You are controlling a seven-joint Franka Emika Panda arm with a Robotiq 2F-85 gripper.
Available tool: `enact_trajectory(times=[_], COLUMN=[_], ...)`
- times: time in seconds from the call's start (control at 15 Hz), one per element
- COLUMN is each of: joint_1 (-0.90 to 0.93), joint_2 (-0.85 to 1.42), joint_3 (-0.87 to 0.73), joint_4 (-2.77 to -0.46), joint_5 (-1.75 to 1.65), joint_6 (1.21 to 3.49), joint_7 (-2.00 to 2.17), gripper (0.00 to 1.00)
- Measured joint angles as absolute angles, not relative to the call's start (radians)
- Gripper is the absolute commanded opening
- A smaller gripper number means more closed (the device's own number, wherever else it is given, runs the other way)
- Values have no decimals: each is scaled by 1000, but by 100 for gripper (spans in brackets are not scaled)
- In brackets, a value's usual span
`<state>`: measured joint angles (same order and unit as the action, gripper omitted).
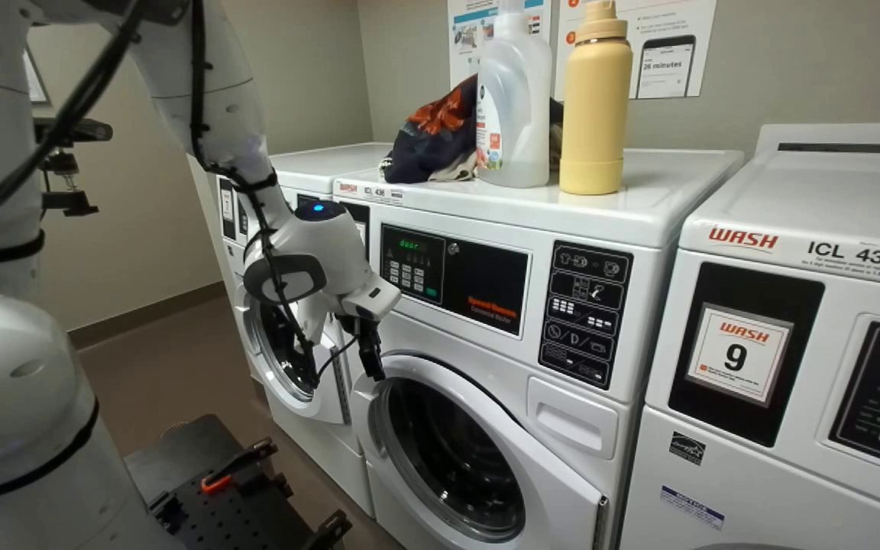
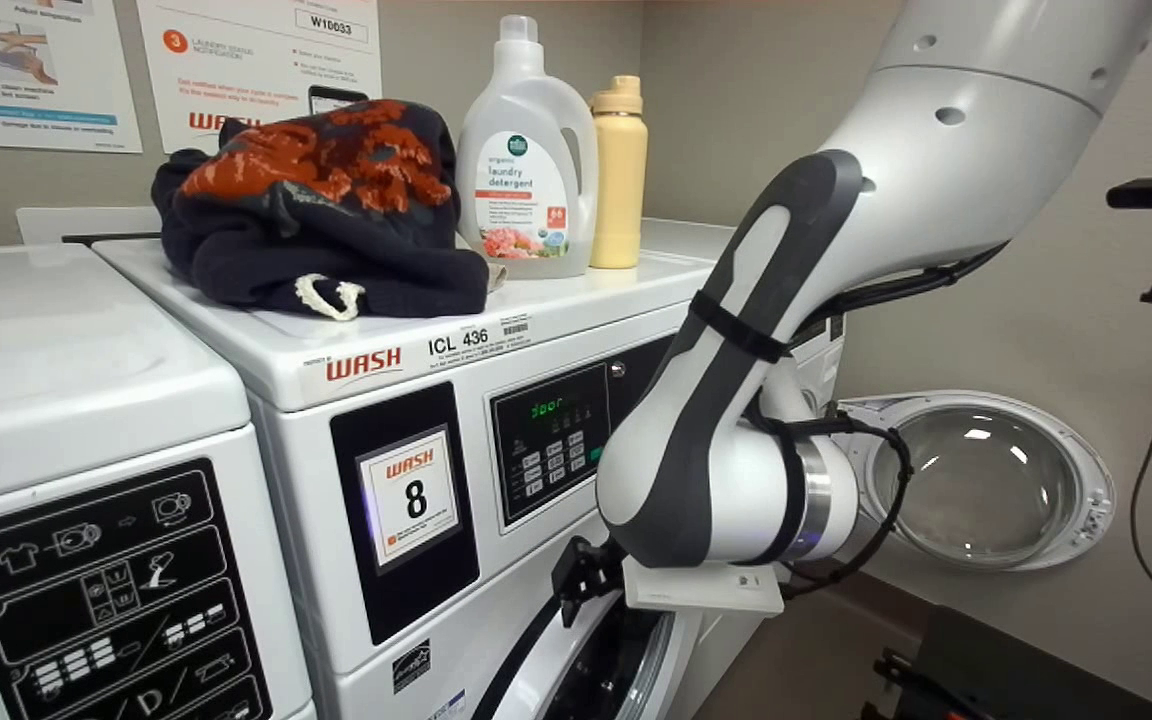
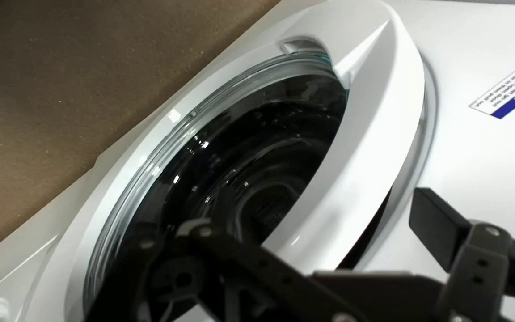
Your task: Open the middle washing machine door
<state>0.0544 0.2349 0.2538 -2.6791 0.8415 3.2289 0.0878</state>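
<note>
White front-loading washing machine (image 1: 478,347), middle of the row, numbered 8 on a WASH label (image 2: 411,497); round porthole door (image 1: 451,458) low on its front, dark glass inside a wide white rim (image 3: 369,147). Robotiq gripper (image 3: 327,214) poised at the door's upper edge, pincer released, fingers (image 3: 438,226) spread to either side of the rim in the wrist view, nothing grasped; contact with the rim impossible to tell. Dark gap along that edge, green word "door" on the display (image 1: 409,244): probably unlatched and slightly ajar, not yet swung open. Step in hand, by judgement: catching the free edge. Next, slip a finger behind the rim, then pull outward in an arc around the hinge (image 1: 602,519), without scraping the front panel (image 3: 485,170).

Behind the glass, a dark drum (image 3: 257,147), any laundry indiscernible. On the machine top, in both exterior views, a capped translucent laundry detergent jug (image 2: 526,200), fill level unclear; just beside it, a capped yellow bottle (image 1: 596,114), opaque, contents hidden. Near the jug, a heaped navy garment (image 2: 326,200) with red-orange flowers. Beyond the arm (image 2: 866,240) in an exterior view, another round glass door (image 2: 976,490) standing open.
</note>
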Motion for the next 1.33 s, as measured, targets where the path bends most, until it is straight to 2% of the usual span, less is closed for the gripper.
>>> enact_trajectory(times=[0.73,1.33], joint_1=[-67,-71], joint_2=[447,467], joint_3=[355,358], joint_4=[-2594,-2581], joint_5=[815,806], joint_6=[3438,3452], joint_7=[89,88], gripper=[100,100])
